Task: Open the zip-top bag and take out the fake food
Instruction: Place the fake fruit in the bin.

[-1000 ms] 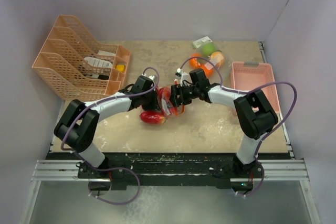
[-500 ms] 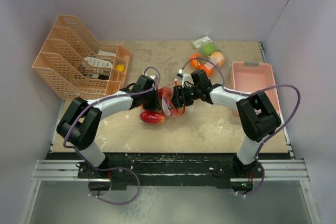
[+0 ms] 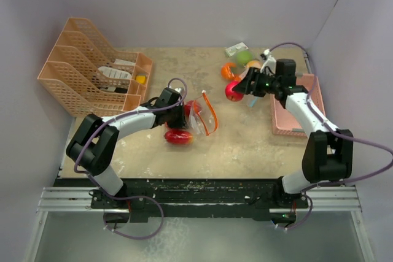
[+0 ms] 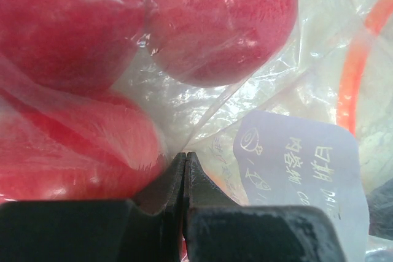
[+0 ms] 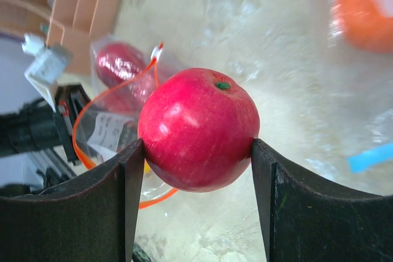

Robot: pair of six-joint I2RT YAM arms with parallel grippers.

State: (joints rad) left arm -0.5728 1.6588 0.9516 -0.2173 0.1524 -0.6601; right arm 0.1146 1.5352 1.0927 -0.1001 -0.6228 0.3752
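Beige table [image 3: 245, 145], bag [image 3: 204, 116], white label [image 4: 295, 164] illegible

Plain pale lavender-grey walls: back wall [image 3: 196, 4], left wall [image 3: 24, 121], right wall [image 3: 362, 59]. Bench [image 3: 258, 145] top mottled beige, glossy in patches under even, soft light. Aluminium rail [image 3: 196, 199] along near edge. Peach file rack [image 3: 80, 78] far left; pink basket [image 3: 285, 124] right.

Peach file rack [image 3: 80, 65] far L; pink basket [image 3: 281, 118] at R edge.
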